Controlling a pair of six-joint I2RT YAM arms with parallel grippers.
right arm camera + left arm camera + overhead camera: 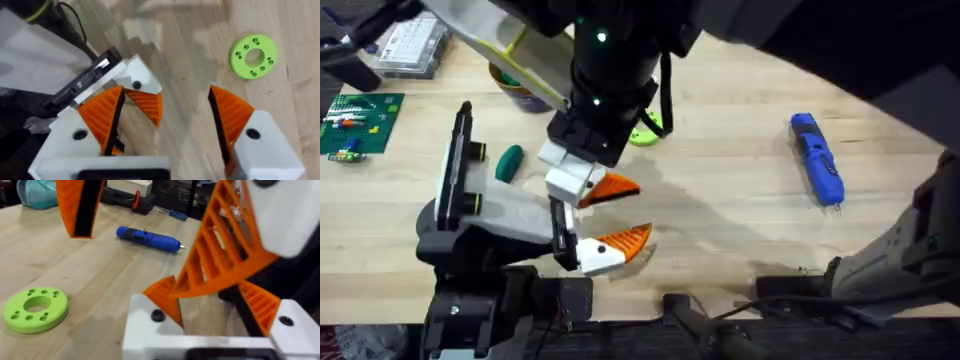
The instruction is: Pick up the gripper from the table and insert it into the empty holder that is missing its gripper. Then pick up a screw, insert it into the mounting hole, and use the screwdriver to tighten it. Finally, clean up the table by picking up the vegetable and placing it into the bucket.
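The blue screwdriver [817, 158] [147, 238] lies on the table [720, 200] at the right. The dark-green vegetable [508, 162] rests left of centre, beside a black upright part of my left arm [455, 175]. The dark bucket [517, 90] is half hidden behind the right arm. My right gripper [605, 190] [185, 107] hangs open over the middle. My left gripper [615, 250] [212, 297] is open just nearer the front edge. One ribbed orange finger [225, 255] of the right gripper hangs above the left fingers. The loose gripper and the screw are out of view.
A bright-green flat ring with holes [645, 130] [36, 309] [253, 56] lies behind the grippers. A green circuit board [358, 122] and a clear parts box [410, 45] sit at the far left. Bare wood stretches between the grippers and the screwdriver.
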